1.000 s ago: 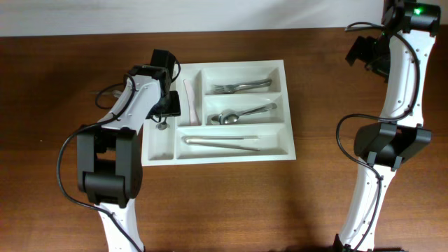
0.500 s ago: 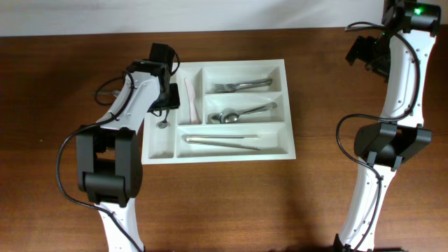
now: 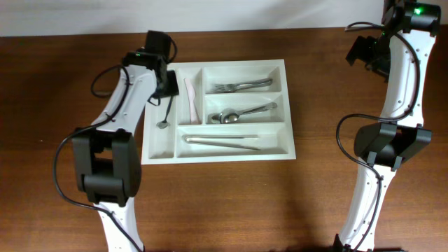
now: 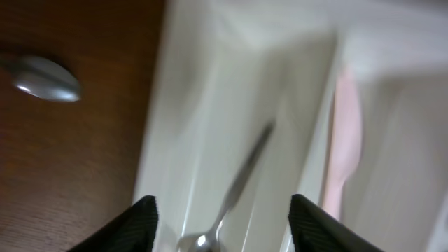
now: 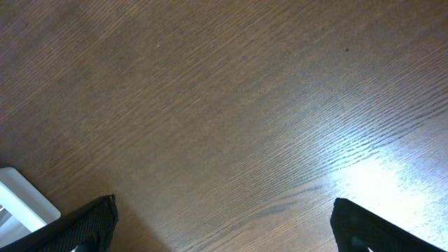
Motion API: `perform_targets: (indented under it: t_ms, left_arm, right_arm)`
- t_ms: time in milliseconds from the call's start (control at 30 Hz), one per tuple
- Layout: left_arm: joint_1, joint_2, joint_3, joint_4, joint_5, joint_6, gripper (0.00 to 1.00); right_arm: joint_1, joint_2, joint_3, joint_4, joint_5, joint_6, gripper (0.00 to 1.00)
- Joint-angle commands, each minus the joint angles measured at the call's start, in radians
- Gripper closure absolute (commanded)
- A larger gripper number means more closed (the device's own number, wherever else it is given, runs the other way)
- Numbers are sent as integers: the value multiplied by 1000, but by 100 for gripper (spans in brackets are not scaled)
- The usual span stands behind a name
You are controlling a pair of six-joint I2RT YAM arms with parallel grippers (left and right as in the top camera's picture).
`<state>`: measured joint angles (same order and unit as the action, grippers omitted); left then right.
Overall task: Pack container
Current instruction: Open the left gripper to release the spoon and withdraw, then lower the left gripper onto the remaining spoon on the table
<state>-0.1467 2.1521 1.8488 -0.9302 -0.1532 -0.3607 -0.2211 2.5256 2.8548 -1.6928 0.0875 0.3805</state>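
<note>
The container [image 3: 290, 119] is a white cutlery tray in the middle of the table. A small metal spoon [image 3: 165, 115] [image 4: 238, 183] lies in its leftmost narrow compartment. My left gripper [image 3: 166, 87] [image 4: 222, 227] hovers above that spoon's handle end, open and holding nothing. The narrow compartment beside it holds a pink utensil [image 3: 189, 98] [image 4: 345, 140]. A fork [image 3: 241, 86], a larger spoon [image 3: 241, 113] and long metal pieces [image 3: 220, 142] fill the three long compartments. My right gripper [image 3: 366, 52] [image 5: 224, 227] is open over bare wood at the far right.
Another metal spoon [image 4: 45, 78] rests on the wooden table just left of the tray; the overhead view does not show it. A tray corner [image 5: 21, 203] shows at the lower left of the right wrist view. Both arm bases stand at the table's near edge.
My left gripper has drawn back toward the table's far edge, still over the leftmost compartment. The small spoon stays lying there. The right arm has not moved.
</note>
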Motion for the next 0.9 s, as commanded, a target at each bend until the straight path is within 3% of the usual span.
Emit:
perform_targets:
  t_ms: [0,133,300,867]
  left_arm:
    - [71,6,87,-4,0,-171,32]
    - [148,6,150,-8,0,-340,24]
    - [245,24,151,-15,0,-565,23]
    - [281,216,149,-27,-1,-803,22]
  right_arm:
    - [-5,-32,15,-5,2,-7,1]
    - [-5,-32,15,-6,2,-7,1]
    - [-5,-32,15,-6,2,-7,1]
    - [-5,-32,15,-5,2,-7,1]
